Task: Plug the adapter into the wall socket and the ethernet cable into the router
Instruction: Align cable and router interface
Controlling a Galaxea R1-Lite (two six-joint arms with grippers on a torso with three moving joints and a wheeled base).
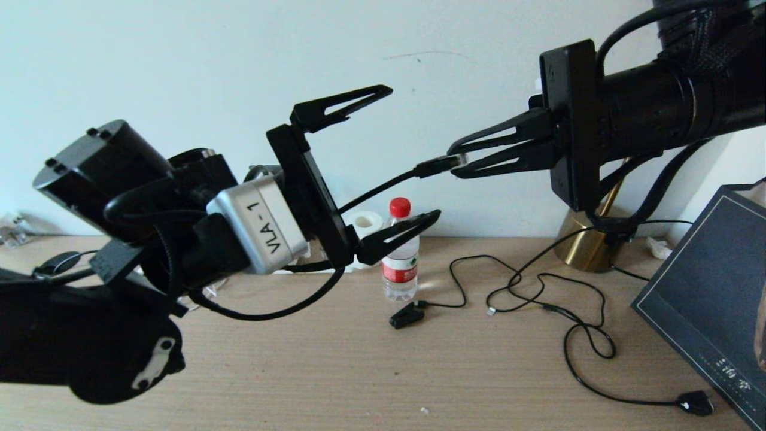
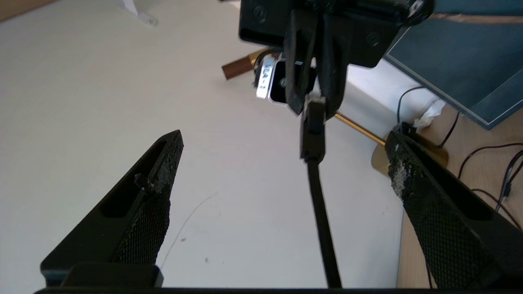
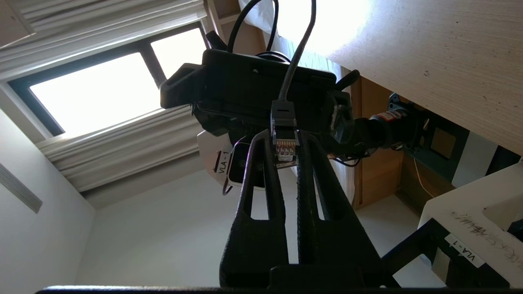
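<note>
We see the right gripper (image 1: 458, 160) raised above the pale wood-grain desk (image 1: 335, 371), its slotted black fingers pinched on the clear ribbed plug of the ethernet cable (image 1: 440, 166) — thin, black, rubbery. Facing it above the desk, the left gripper (image 1: 413, 155) spreads its cross-hatched fingers wide, holding nothing.

We see a light wooden table (image 1: 335, 371) with fine straight grain, set against a pale wall. Near its middle stands a clear plastic water bottle (image 1: 400, 254) with a red cap and red label, upright. Just in front of the bottle lies a bulky black clip-like plug (image 1: 407, 315), and its thin black cord (image 1: 526, 293) loops rightward across the wood. A second flat black plug (image 1: 696, 403) lies near the front right. A round brass lamp base (image 1: 587, 246) stands by the wall. A dark blue-grey framed panel (image 1: 706, 299) rests at the right edge.
</note>
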